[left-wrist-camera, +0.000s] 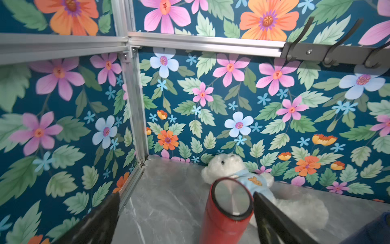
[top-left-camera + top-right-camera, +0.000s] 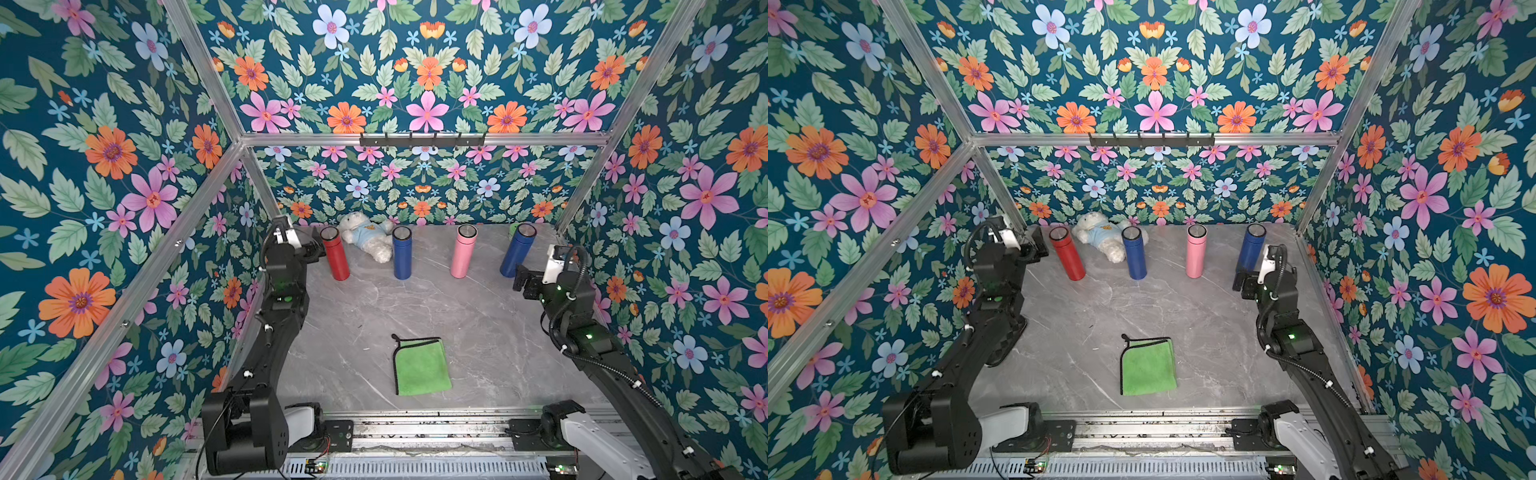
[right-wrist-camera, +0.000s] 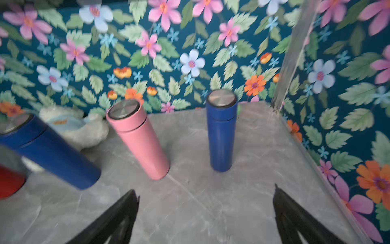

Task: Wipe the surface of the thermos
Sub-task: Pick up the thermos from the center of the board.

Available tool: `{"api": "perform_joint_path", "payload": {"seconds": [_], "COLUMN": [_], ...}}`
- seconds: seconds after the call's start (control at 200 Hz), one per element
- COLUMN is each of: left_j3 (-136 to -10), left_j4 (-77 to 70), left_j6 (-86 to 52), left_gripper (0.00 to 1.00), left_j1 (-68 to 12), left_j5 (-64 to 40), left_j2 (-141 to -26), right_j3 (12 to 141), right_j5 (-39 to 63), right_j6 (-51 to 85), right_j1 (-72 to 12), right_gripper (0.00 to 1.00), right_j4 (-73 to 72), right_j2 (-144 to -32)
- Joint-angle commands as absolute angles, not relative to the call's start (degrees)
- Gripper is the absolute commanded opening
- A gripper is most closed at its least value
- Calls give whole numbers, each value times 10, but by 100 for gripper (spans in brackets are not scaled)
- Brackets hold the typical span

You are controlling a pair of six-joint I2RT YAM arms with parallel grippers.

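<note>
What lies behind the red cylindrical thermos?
A white plush bear in a pale blue shirt lies there; in the left wrist view the red cylindrical thermos covers part of its body.

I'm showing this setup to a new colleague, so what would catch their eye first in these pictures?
The loud floral wallpaper on every wall hits first. Then four thermoses standing in a row along the back of the table: red thermos, blue thermos, pink thermos, second blue thermos, with a white teddy bear lying between and behind the first two. A green cloth lies alone near the front centre.
</note>
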State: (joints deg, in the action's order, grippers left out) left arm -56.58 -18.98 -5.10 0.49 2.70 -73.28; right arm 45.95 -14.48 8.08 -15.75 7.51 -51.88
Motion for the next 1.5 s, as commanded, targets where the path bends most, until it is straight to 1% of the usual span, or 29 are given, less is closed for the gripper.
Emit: {"api": "perform_joint_path", "payload": {"seconds": [0.0, 0.1, 0.19, 0.365, 0.47, 0.61, 0.77, 0.98, 1.2, 1.295, 1.495], "left_j3": [-668, -762, -835, -974, -1012, -1020, -1040, -1069, -1056, -1049, -1028], "left_j4": [-50, 16, 73, 211, 255, 271, 298, 342, 349, 349, 344], "left_j6": [-58, -51, -44, -34, -29, -24, -18, -13, -11, -10, -10], "left_gripper": [99, 99, 99, 99, 99, 98, 96, 93, 88, 84, 71], "left_j1": [4, 3, -1, -10, -15, -27, -36, -40, -40, -40, -40], "left_j5": [-27, -60, -77, -59, -48, -55, -58, -50, -37, -38, -48], "left_j2": [-784, -845, -899, -1010, -1056, -1078, -1099, -1132, -1138, -1138, -1125], "right_j3": [499, 541, 570, 618, 642, 657, 650, 642, 644, 643, 643], "right_j5": [-192, -213, -210, -188, -183, -178, -161, -157, -158, -160, -156], "right_j6": [104, 125, 150, 201, 223, 249, 276, 293, 292, 293, 299], "right_j1": [-221, -297, -356, -452, -501, -551, -577, -584, -585, -585, -586], "right_gripper": [99, 99, 99, 99, 99, 99, 99, 99, 99, 99, 99], "right_j4": [198, 244, 276, 319, 344, 365, 369, 374, 382, 384, 389], "right_j2": [-552, -599, -641, -709, -743, -774, -793, -802, -805, -810, -812]}}
